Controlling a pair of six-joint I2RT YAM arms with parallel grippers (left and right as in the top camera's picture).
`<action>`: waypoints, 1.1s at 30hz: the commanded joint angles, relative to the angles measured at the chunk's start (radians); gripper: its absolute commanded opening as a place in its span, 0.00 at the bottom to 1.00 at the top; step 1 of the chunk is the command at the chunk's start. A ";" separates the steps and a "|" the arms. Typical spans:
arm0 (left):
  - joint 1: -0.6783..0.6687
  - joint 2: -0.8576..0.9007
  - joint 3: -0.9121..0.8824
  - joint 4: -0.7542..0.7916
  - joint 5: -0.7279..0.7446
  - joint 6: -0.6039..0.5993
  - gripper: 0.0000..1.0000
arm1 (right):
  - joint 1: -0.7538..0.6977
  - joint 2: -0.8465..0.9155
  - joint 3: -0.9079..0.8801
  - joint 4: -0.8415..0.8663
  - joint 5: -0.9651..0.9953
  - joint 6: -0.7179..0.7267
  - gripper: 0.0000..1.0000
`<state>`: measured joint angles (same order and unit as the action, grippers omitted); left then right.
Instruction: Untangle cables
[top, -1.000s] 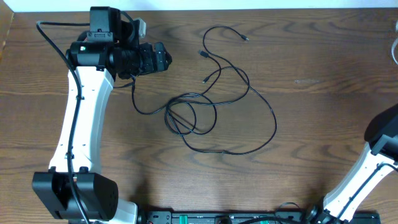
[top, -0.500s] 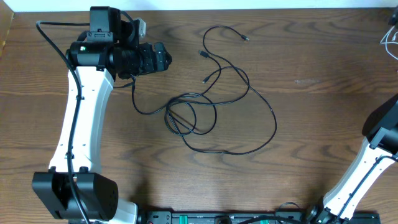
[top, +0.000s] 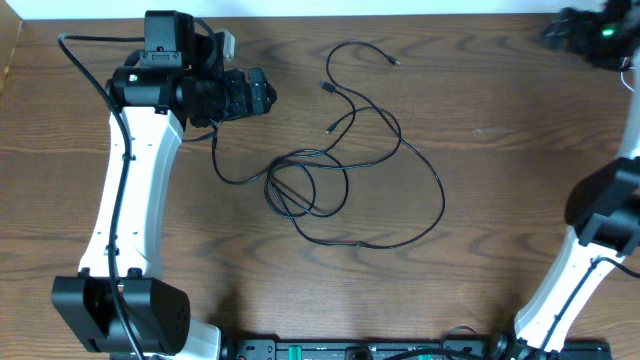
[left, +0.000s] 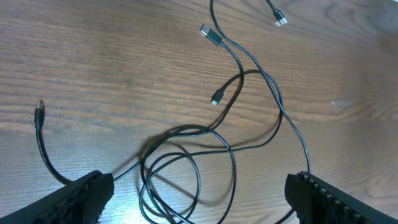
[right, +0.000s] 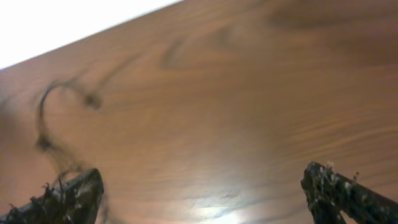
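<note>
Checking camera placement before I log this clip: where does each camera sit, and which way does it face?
Overhead: above the brown wooden table, looking straight down at the tangled thin black cables; both white arms show.
Left wrist: on the left arm, looking down at those cables between the fingers of the open left end effector.
Right wrist: on the right arm, blurred, facing tabletop; open right end effector shows.
Overhead and left wrist share the cable loops.

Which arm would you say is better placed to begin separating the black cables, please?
Left, probably: the left gripper hangs open beside the looped black cables, whereas the right gripper is off at a far corner of the table.
</note>
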<state>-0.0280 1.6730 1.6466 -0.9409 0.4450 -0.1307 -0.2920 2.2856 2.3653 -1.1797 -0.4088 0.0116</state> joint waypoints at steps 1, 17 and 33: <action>0.004 -0.019 0.008 -0.005 -0.002 0.005 0.95 | 0.082 -0.013 0.008 -0.082 -0.065 -0.072 0.99; 0.000 -0.019 0.007 -0.034 -0.002 0.006 0.94 | 0.394 -0.011 -0.003 -0.267 0.175 -0.080 0.97; -0.059 0.018 -0.180 -0.076 -0.013 0.146 0.84 | 0.385 -0.011 -0.008 -0.280 0.179 -0.069 0.99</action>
<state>-0.0864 1.6760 1.4975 -1.0138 0.4419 -0.0166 0.0929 2.2860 2.3615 -1.4559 -0.2344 -0.0685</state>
